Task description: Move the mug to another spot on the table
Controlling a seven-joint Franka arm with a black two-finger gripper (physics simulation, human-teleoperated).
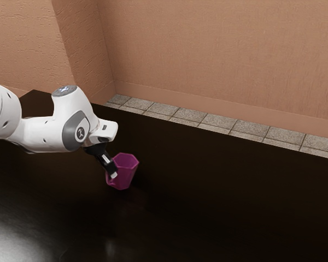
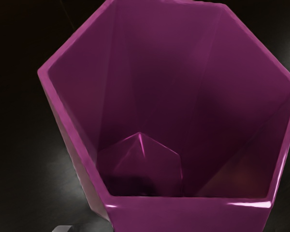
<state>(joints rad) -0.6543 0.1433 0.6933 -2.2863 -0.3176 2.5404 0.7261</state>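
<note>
The glossy magenta hexagonal mug [image 1: 124, 173] is held tilted just above the dark desk [image 1: 218, 207] beneath the arm; the black fingers [image 1: 107, 162] pinch its near wall.

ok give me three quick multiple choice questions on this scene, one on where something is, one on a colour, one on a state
1. Where is the gripper?
A) at the mug's rim
B) over a plate
C) beside a bottle

2. What colour is the mug?
A) green
B) magenta
C) white

3. How is the mug?
A) on its side
B) tilted, full of liquid
C) tilted, empty

Answers:
1 A: the exterior view has the gripper at the rim, on that view's left side.
2 B: both views show magenta walls.
3 C: the wrist view looks down to a bare bottom.
</note>
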